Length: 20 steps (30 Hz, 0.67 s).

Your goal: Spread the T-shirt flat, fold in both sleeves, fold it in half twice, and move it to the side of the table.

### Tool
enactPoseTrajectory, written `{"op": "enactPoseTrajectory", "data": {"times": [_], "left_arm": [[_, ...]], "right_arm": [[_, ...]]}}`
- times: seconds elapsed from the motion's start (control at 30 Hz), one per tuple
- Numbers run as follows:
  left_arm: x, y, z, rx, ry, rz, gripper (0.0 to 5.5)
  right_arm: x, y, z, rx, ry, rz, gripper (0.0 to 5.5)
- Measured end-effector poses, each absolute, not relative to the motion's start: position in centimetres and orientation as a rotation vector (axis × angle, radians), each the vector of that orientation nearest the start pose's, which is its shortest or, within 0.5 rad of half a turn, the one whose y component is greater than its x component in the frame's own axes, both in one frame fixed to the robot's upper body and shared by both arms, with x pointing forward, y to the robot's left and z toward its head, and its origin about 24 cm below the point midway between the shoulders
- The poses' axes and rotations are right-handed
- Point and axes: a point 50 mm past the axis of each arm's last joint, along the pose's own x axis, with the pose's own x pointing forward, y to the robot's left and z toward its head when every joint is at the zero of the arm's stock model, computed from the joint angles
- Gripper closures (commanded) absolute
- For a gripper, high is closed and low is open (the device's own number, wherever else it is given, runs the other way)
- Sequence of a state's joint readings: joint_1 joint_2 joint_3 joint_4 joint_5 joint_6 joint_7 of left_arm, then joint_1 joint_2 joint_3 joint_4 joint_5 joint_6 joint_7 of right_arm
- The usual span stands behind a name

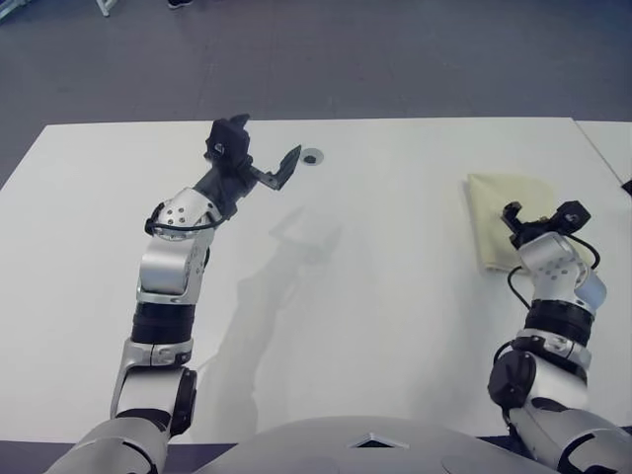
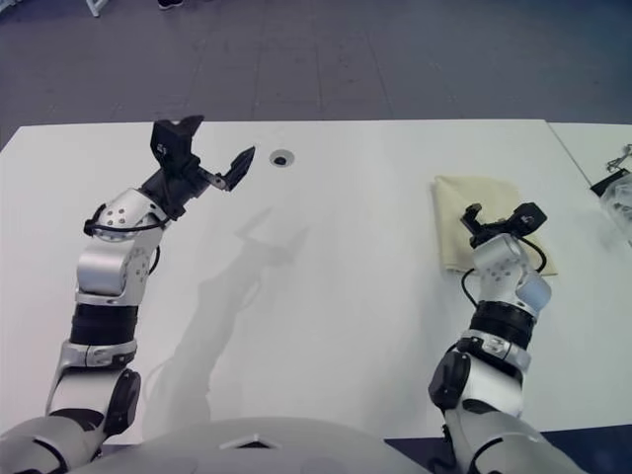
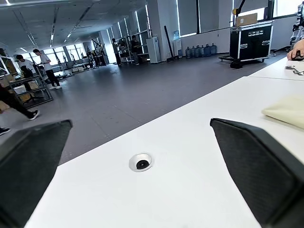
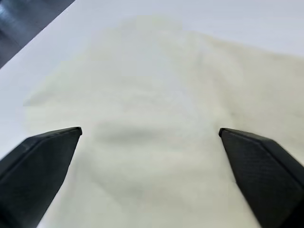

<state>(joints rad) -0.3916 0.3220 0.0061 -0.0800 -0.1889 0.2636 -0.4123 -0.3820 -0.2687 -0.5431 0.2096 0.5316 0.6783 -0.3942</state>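
A pale yellow T-shirt (image 1: pixel 499 212), folded into a small rectangle, lies near the table's right side. My right gripper (image 1: pixel 541 217) hovers just over the shirt's near end, open, its black fingers (image 4: pixel 40 161) spread wide above the cloth (image 4: pixel 147 128) with nothing between them. Far across the table my left gripper (image 1: pixel 259 150) is raised above the back middle, open and holding nothing. The left wrist view looks past its two fingers (image 3: pixel 259 161) to the folded shirt (image 3: pixel 287 110) in the distance.
The white table (image 1: pixel 375 316) has a round cable hole (image 1: pixel 312 156) near its back edge, just right of the left gripper. A second table edge (image 1: pixel 607 143) with small items adjoins at the far right. Grey floor lies beyond.
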Motion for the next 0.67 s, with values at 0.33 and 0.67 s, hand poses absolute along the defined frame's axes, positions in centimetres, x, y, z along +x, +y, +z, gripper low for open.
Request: {"op": "enactPoseTrajectory", "data": {"times": [0.33,0.67], "left_arm": [[27.8,16.1,10.6,0.187,-0.025,-0.281,0.1],[26.6,15.8,10.7,0.253,-0.071,-0.145,0.7]], "right_arm": [[26.8,-19.1,10.9,-0.141,0.087,-0.055,0.12],[23.8,-16.5,9.6,-0.179,-0.025,0.082,0.1]]}}
